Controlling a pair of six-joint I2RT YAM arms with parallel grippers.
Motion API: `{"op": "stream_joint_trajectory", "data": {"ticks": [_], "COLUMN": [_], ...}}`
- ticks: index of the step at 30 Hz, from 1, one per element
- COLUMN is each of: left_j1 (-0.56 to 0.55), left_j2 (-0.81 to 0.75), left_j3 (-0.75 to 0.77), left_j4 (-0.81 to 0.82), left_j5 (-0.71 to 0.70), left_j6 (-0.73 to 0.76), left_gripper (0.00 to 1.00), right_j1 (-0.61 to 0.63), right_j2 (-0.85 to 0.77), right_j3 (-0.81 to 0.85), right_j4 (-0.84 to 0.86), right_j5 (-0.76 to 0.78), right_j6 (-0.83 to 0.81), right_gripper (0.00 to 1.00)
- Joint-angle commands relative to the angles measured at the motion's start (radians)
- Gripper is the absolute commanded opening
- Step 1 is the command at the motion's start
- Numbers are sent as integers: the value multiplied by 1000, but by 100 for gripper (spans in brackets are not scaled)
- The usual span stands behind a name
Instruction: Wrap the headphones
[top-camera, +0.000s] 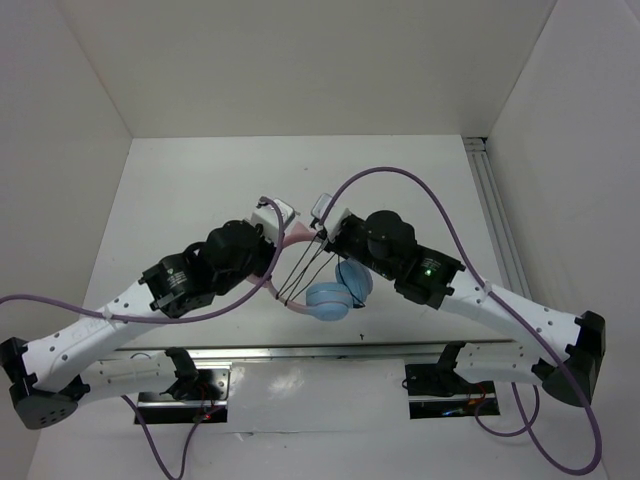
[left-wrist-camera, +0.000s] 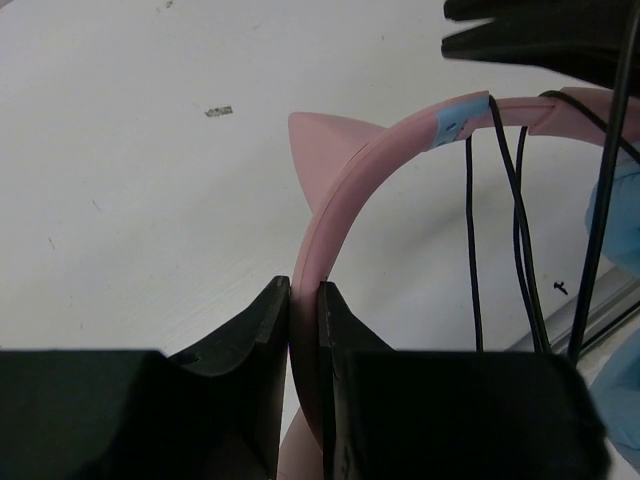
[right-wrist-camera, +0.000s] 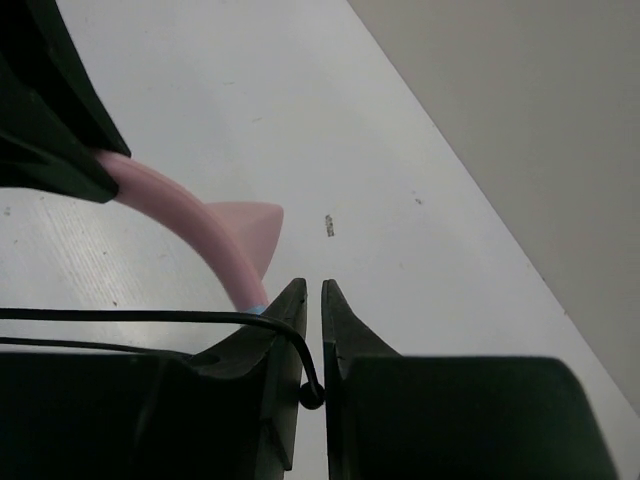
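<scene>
White bench (top-camera: 200, 180): pink cat-eared headphones with light blue cups (top-camera: 330, 297) mid-bench, between both arms. Left fingers (left-wrist-camera: 250, 340) clamped on the pink headband (left-wrist-camera: 345, 195). Right fingers (right-wrist-camera: 270, 345) nearly together, thin black cord (right-wrist-camera: 150, 316) hooked into the slit; can't tell if pinched.

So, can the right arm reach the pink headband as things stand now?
Probably yes: the headband passes right beside the right gripper with nothing between them, though the black cord runs into its jaws.

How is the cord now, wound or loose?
Partly wound: several cord strands loop over the headband; one leads into the right gripper.
</scene>
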Motion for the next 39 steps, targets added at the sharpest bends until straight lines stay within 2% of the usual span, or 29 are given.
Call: {"op": "stream_joint_trajectory", "data": {"ticks": [1, 5, 9, 17, 23, 29, 34, 37, 39], "left_j1": [-33, -33, -33, -33, -33, -33, -33, -33, -33], "left_j2": [-3, -27, -37, -98, -155, -173, -115, -106, -106], "left_j3": [-7, -7, 2, 22, 22, 22, 31, 31, -4], "left_j4": [-168, -168, -168, -168, -168, -168, -159, -119, -84], "left_j5": [73, 83, 83, 140, 195, 183, 85, 85, 121], "left_j6": [60, 60, 60, 69, 88, 88, 74, 65, 65], "left_gripper": [0, 0, 0, 0, 0, 0, 0, 0, 0], "right_j1": [-42, -42, -54, -103, -218, -313, -387, -422, -450], "right_j2": [-63, -38, -27, -37, -37, -46, 58, 127, 157], "right_j3": [17, -2, -2, -97, -173, -203, -128, -87, -87], "right_j4": [211, 240, 197, 256, 355, 424, 379, 355, 411], "right_j5": [174, 228, 130, 119, -22, -120, -172, -159, -148], "right_j6": [-32, -76, -47, -26, -6, 3, -16, -42, -53], "right_gripper": [17, 17, 0, 0, 0, 0, 0, 0, 0]}}
